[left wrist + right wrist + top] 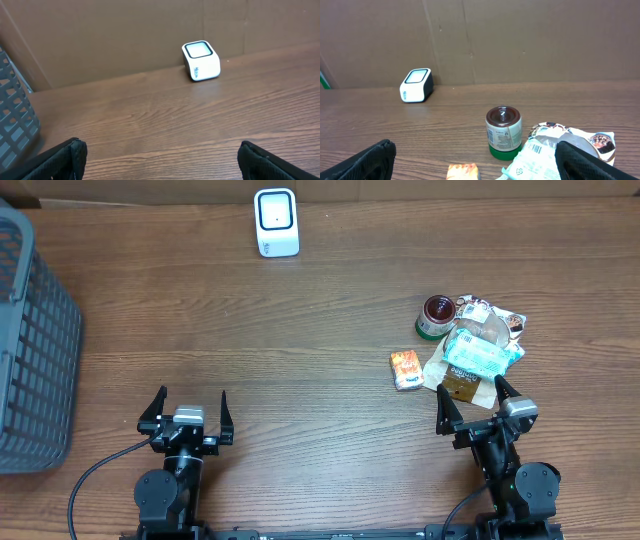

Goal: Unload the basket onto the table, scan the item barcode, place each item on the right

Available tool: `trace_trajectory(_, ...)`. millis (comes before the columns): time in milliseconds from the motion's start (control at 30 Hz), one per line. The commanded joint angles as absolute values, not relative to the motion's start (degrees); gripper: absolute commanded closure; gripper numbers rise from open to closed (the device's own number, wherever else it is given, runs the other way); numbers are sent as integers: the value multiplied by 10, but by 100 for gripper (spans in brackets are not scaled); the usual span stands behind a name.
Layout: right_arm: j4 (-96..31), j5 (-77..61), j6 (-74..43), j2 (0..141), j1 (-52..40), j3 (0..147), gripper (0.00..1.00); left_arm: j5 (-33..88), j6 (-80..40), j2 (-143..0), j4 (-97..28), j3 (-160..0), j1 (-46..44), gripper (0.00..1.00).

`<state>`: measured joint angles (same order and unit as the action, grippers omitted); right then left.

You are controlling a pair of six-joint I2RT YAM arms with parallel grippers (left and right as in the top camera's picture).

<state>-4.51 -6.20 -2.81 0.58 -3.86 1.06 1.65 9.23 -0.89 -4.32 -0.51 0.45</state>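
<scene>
the left gripper (191,402) hovers at 7 o'clock above the table (300,330), jaws spread wide and empty; the right gripper (470,395) at 5 o'clock is likewise spread and empty; the items lie just beyond it at 4 o'clock: a small can (436,316), an orange packet (405,369), a heap of pouches (480,355); the white scanner (276,222) stands at 12 o'clock; a grey basket (30,350) at 9 o'clock
</scene>
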Motion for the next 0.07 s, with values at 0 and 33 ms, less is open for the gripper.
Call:
trace_trajectory(0,-42,-65,-30,2,-42,4,0,13,103,-3,-44,-3,2,0)
trace_trajectory(33,-42,-65,-30,2,-42,4,0,13,103,-3,-44,-3,2,0)
